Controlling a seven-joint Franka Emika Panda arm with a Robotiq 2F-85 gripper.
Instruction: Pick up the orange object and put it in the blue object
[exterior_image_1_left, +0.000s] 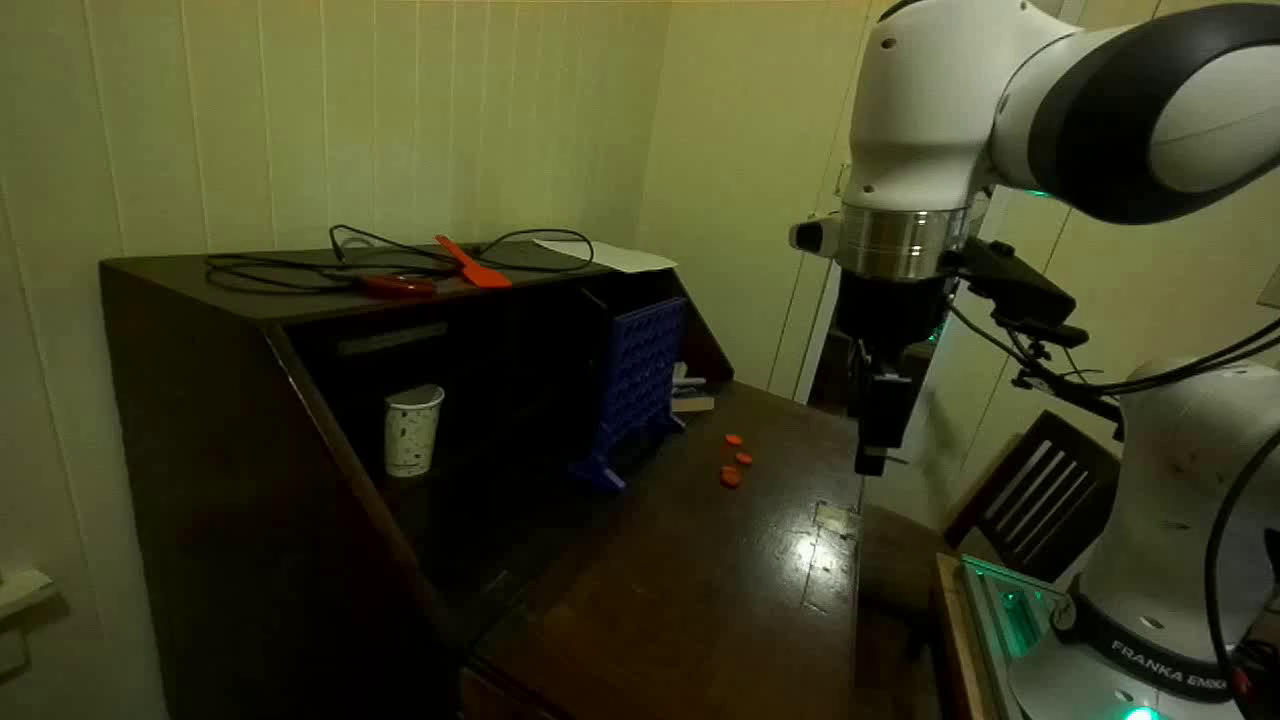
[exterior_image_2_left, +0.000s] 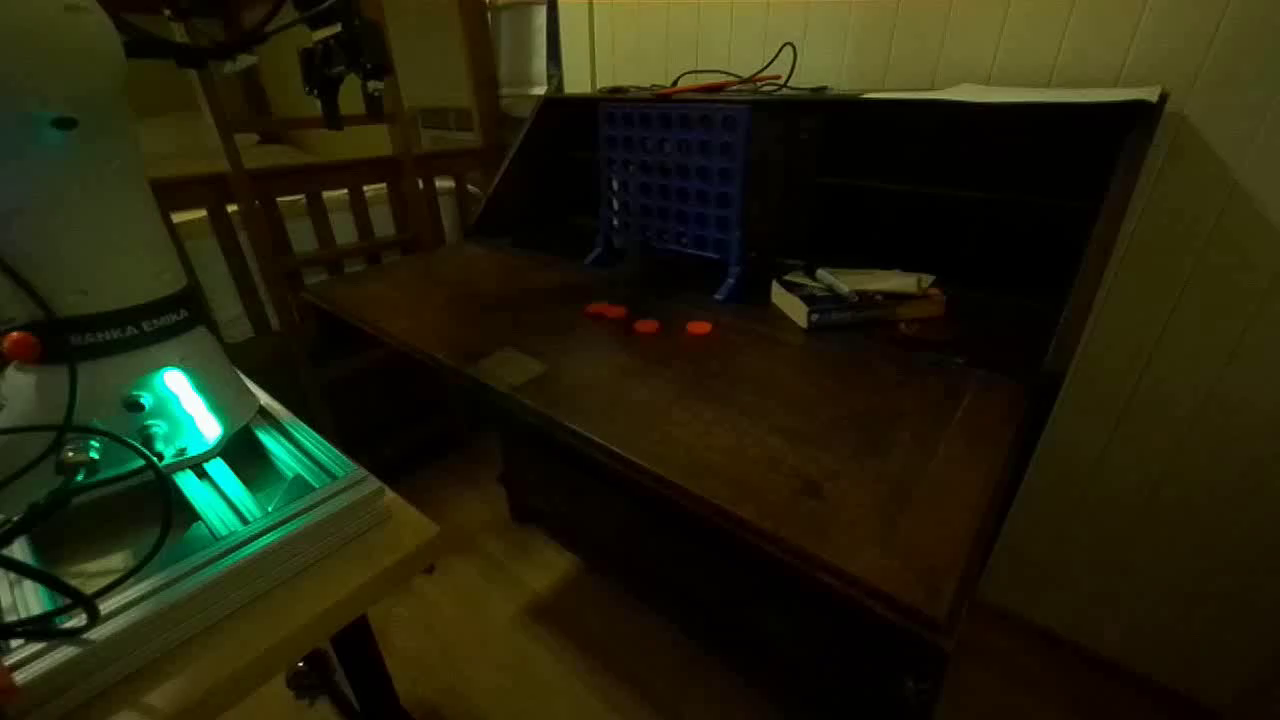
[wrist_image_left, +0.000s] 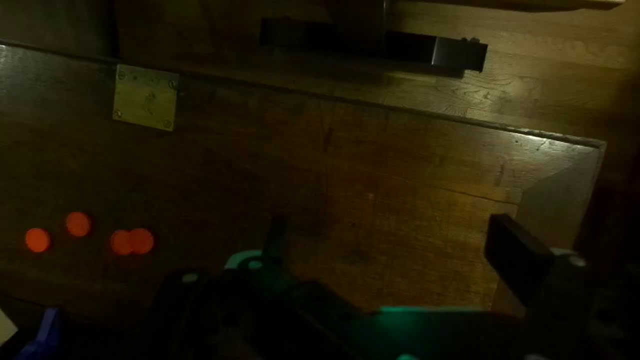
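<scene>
Several small orange discs, any of which fits the orange object, lie on the brown desk; examples are an orange disc (exterior_image_1_left: 733, 440) and an orange disc (exterior_image_2_left: 698, 328). In the wrist view a disc (wrist_image_left: 78, 224) shows at far left, near two overlapping discs (wrist_image_left: 141, 241). The blue object is an upright rack with rows of round holes, the blue rack (exterior_image_1_left: 648, 365), standing on splayed feet behind the discs; a blue foot (wrist_image_left: 47, 330) shows in the wrist view's lower left corner. High above the desk, apart from the discs, my gripper (wrist_image_left: 390, 232) is open, its fingers wide with nothing between them.
Books (exterior_image_2_left: 860, 305) lie beside the rack. A paper cup (exterior_image_1_left: 410, 440) stands inside the dark cabinet (exterior_image_1_left: 200, 450). On its top are cables and a red-orange tool (exterior_image_1_left: 475, 265). A chair (exterior_image_1_left: 1045, 490) stands beyond the desk's edge. A brass plate (wrist_image_left: 145, 97) is set into the desktop.
</scene>
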